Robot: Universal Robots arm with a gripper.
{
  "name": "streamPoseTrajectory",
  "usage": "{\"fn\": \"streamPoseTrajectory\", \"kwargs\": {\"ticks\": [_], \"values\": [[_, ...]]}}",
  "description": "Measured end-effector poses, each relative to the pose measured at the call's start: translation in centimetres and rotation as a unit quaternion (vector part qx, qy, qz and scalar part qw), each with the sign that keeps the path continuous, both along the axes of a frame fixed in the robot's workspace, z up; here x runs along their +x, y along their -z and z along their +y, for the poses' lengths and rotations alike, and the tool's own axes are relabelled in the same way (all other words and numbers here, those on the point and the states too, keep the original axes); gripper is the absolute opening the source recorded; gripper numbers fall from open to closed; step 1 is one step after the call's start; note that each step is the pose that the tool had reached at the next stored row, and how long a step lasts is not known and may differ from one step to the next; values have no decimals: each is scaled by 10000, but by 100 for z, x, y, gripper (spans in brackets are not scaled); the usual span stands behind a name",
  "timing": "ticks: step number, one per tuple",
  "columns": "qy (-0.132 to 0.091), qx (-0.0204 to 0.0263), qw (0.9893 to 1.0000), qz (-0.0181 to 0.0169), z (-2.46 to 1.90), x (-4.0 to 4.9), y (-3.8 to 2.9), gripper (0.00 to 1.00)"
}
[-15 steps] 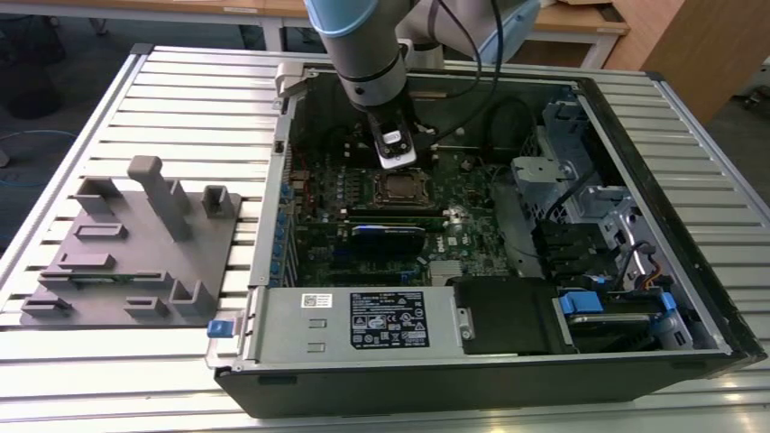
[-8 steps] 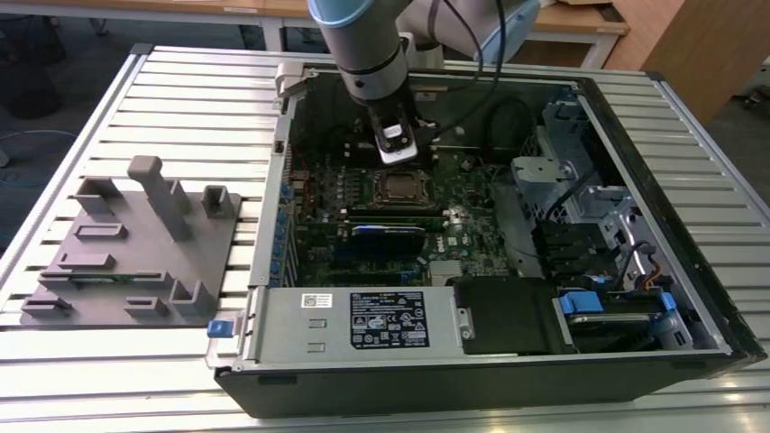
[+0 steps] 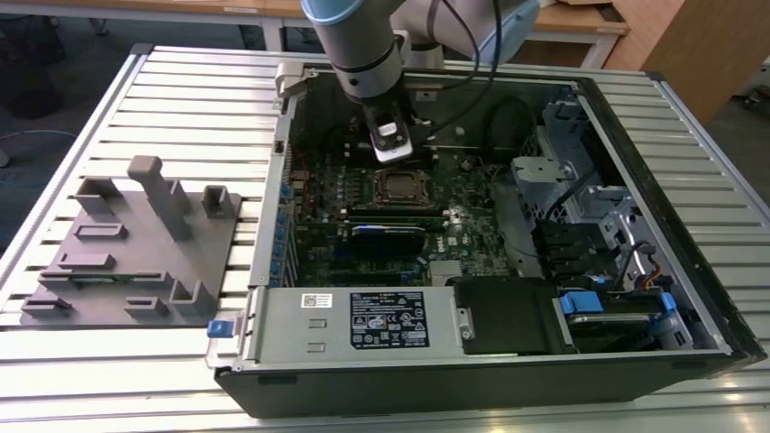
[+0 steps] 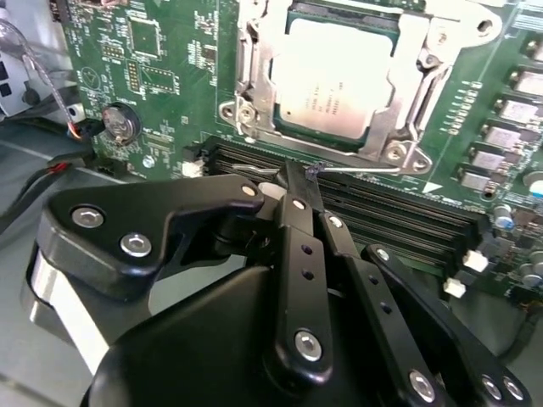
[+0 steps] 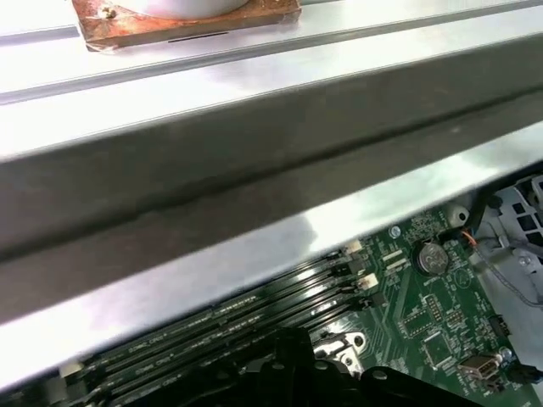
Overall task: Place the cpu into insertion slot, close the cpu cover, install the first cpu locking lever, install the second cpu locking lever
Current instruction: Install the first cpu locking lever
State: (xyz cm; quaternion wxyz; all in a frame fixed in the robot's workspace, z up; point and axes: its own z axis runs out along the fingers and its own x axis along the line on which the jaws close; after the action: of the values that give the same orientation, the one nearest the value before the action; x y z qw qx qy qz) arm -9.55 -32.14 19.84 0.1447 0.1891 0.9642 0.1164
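Note:
The cpu, a flat silver-grey square, lies in the insertion slot on the green board. The cpu cover, a silvery frame, lies flat over the chip's edges. A thin wire locking lever runs along the socket's edge nearest the memory slots. In the second wrist view my gripper has its black fingers drawn together, and their tip is against the lever's middle. In the exterior view the gripper hangs inside the open computer case, just beyond the socket.
Black memory slots run right beside the fingertips. A coin battery sits on the board. The case wall is close to the wrist. A grey fixture stand is on the exterior view's left, and the power supply is at the case's near end.

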Motion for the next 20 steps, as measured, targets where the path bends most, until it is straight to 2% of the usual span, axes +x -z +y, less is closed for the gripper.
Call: {"fn": "streamPoseTrajectory", "kwargs": {"ticks": [6, 9, 20], "values": [[0, 1, 10000, -30, 20, -71, 3, 10], [0, -1, 10000, -59, 23, -84, 5, 10], [40, -74, 9999, -143, 22, -84, 36, 10]]}}
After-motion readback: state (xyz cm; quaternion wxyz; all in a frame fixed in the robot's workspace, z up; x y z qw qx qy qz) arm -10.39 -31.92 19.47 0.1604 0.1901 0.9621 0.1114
